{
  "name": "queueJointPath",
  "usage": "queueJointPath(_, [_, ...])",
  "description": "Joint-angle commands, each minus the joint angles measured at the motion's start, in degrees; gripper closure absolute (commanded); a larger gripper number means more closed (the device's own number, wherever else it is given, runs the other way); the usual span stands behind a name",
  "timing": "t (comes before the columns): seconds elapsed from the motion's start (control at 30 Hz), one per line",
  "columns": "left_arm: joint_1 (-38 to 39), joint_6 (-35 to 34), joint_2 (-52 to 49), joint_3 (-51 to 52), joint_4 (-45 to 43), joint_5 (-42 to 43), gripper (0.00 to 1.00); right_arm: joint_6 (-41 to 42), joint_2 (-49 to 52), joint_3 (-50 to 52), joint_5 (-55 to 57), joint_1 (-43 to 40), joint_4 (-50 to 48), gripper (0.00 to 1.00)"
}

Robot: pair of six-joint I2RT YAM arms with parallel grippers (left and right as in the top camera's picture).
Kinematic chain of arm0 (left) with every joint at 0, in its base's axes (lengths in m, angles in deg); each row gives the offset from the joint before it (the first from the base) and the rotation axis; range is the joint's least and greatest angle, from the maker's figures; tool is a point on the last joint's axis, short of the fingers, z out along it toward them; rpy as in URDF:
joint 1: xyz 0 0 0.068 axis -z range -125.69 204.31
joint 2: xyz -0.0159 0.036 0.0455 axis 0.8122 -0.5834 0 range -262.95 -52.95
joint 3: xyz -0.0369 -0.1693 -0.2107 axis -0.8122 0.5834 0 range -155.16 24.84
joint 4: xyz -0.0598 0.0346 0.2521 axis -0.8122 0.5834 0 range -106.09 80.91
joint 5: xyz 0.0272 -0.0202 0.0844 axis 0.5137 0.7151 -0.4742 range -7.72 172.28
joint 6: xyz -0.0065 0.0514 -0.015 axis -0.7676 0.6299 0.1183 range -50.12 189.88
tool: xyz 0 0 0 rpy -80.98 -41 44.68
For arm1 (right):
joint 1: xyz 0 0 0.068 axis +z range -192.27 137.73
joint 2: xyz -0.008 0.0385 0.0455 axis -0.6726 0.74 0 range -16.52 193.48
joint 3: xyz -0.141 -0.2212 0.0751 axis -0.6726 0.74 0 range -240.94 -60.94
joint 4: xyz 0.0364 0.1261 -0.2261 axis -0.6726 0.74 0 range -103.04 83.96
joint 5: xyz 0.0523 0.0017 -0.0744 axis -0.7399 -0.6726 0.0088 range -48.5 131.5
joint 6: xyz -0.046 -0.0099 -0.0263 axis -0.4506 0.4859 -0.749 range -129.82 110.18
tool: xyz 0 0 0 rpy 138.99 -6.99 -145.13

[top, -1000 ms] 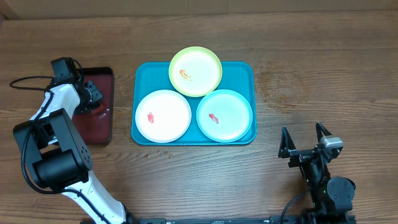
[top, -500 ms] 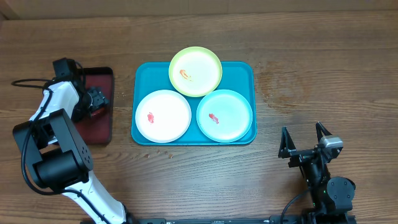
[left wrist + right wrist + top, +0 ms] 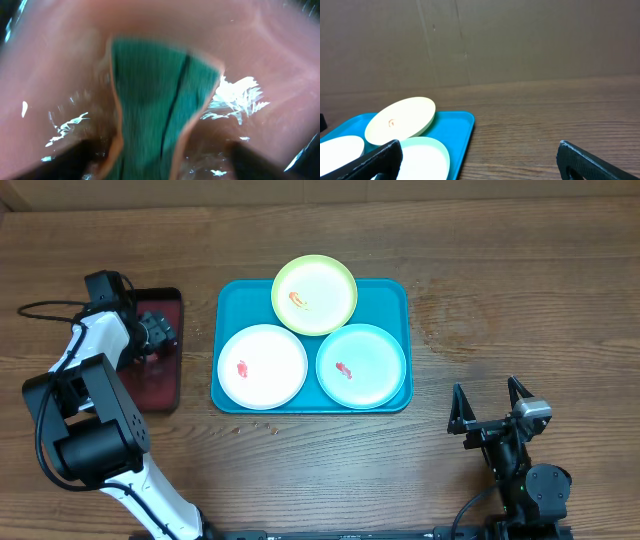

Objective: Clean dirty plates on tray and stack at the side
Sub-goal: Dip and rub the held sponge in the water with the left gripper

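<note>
Three round plastic plates lie on the smooth turquoise tray (image 3: 395, 292), each with a red smear: the white plate (image 3: 262, 366), the mint plate (image 3: 361, 366) and the yellow-green plate (image 3: 314, 294), which overlaps the far rim. Only the right wrist view shows the yellow-green plate tilted rather than flat. Only the left wrist view shows a blurred green ribbed cloth (image 3: 160, 110) with an orange edge, lying on the wet, glossy dark red tray (image 3: 160, 385). Overhead, the left claw (image 3: 158, 333) hides it. That claw is released, with a finger on either side of the cloth. The right claw (image 3: 486, 388) gapes empty over the wooden table (image 3: 500, 280).
</note>
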Motion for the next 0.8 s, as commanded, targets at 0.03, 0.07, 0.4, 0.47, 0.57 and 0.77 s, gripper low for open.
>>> queueJointPath(0.03, [-0.04,4.81,-1.6,0.79,-3.17,-1.38,0.0,-0.17,-0.39,0.59,0.5,-0.22,-0.33,0.0])
queueJointPath(0.07, [-0.04,7.39,-1.75,0.81,-4.28,-1.36,0.0,-0.17,-0.39,0.59,0.5,-0.2,-0.33,0.0])
queueJointPath(0.4, [-0.04,14.69,-3.41,0.81,-7.32,-1.38,0.88,-0.17,-0.39,0.59,0.5,-0.22,-0.33,0.0])
queueJointPath(0.47, [-0.04,14.69,-3.63,0.81,-7.15,-1.4,0.96,-0.17,-0.39,0.59,0.5,-0.2,-0.31,0.0])
queueJointPath(0.57, [-0.04,14.64,-3.61,0.79,-6.99,-1.38,0.96,-0.17,-0.39,0.59,0.5,-0.2,-0.33,0.0])
queueJointPath(0.77, [-0.02,12.41,-3.61,0.79,-1.33,-1.07,0.0,-0.17,-0.39,0.59,0.5,-0.22,-0.33,0.0])
